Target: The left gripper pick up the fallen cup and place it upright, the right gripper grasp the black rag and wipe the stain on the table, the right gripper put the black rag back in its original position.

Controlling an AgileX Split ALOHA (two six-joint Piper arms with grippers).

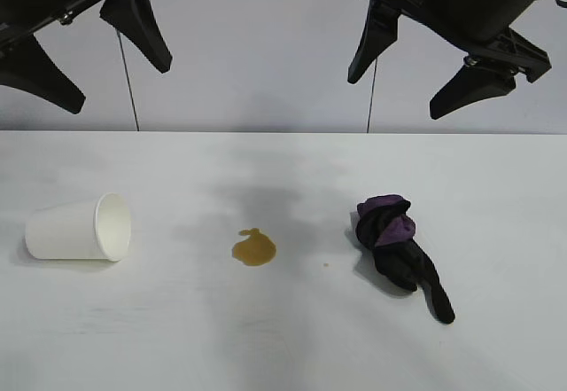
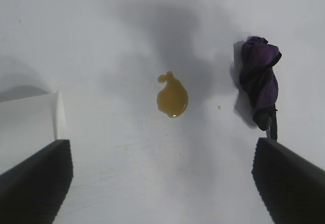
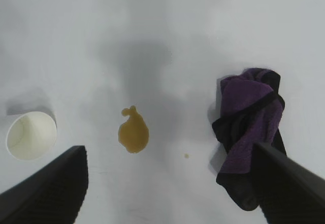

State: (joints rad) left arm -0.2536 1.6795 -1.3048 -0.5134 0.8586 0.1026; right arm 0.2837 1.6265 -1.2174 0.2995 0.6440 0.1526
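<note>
Two grippers raised, jaws spread, nothing held: left gripper (image 1: 84,50) above the cup (image 1: 78,228), tipped on its side at table (image 1: 283,347) left, mouth facing the stain (image 1: 253,247); right gripper (image 1: 416,76) nearer the black rag (image 1: 399,251).

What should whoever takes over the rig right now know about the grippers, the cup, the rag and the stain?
Left gripper: open, empty, raised above the table's left side.
Right gripper: open, empty, raised above the right side.
Cup: lying on its side at the left, mouth towards the stain.
Stain: amber blotch at the centre, unwiped; a tiny droplet lies to its right.
Black rag: bunched at the right, untouched.
Done: nothing.
Left: stand the cup upright, grasp the rag, wipe the stain, return the rag to its spot.
</note>
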